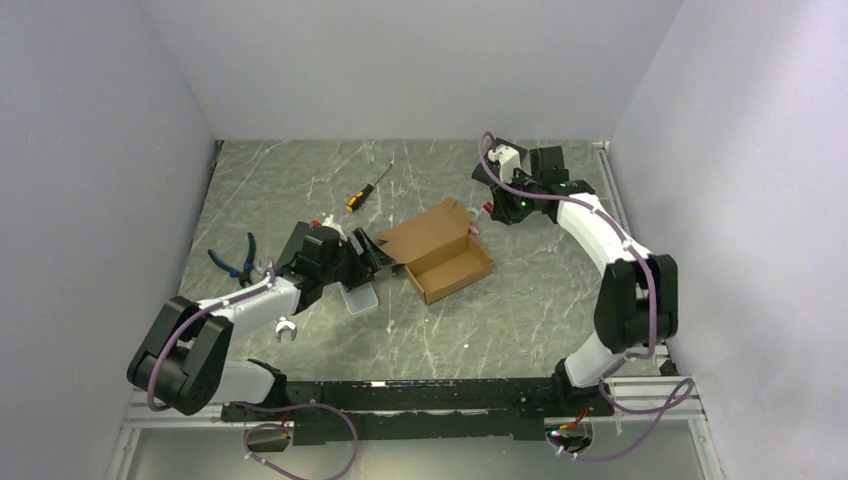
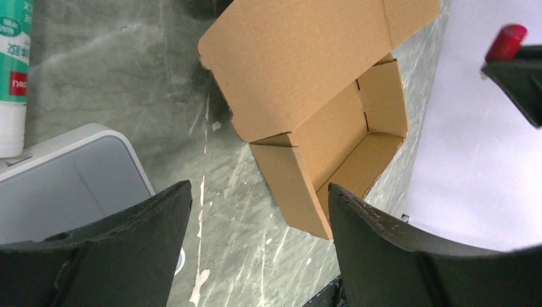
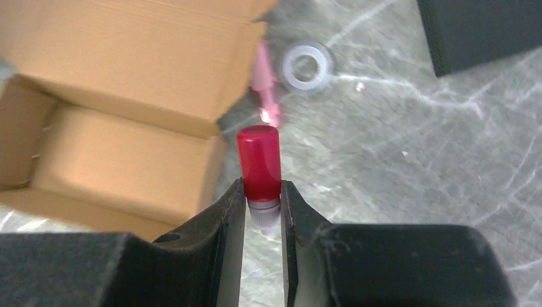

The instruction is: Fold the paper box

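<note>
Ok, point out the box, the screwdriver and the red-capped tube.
box (image 1: pixel 425 238): top view, on the open lid.
screwdriver (image 1: pixel 353 201): top view, on the yellow handle.
red-capped tube (image 3: pixel 258 157): right wrist view, on the red cap.

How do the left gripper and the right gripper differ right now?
The left gripper has its fingers wide apart and holds nothing; the right gripper has its fingers closed on a red-capped item. In the top view, the left gripper sits at the left end of the paper box, while the right gripper is by its far right corner. Both are black, two-fingered and close to the box.
</note>
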{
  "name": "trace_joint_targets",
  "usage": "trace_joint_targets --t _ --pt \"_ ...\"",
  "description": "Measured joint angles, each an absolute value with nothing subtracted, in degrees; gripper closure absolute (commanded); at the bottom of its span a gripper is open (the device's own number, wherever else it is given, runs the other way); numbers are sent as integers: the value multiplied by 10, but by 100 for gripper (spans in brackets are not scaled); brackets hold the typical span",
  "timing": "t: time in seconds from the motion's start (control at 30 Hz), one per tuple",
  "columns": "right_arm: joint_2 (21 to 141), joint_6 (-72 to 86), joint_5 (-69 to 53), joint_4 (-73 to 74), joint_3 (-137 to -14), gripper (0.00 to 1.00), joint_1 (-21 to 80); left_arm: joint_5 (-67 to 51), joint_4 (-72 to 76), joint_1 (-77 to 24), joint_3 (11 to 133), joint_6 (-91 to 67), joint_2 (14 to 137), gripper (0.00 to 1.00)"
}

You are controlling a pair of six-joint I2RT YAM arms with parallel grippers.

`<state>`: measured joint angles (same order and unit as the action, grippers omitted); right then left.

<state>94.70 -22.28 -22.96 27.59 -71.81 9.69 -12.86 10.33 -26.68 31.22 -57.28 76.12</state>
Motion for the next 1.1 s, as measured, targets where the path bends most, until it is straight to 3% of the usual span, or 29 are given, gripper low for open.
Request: trace_joint_targets --t 0.17,0.37,0.57,0.7,1.1 --pt "881 -241 -289 279 -662 91 138 -128 116 -270 311 -584 771 18" --pt "889 -252 -306 309 -618 86 217 -124 133 -283 311 -603 788 20" --pt "912 -256 -289 308 -618 56 228 -114 151 -291 311 -624 814 36" --pt "914 -257 -283 308 -618 46 235 -101 152 -293 317 -630 835 42" --pt "883 -257 -303 308 -618 44 211 -45 174 -293 348 -652 897 47"
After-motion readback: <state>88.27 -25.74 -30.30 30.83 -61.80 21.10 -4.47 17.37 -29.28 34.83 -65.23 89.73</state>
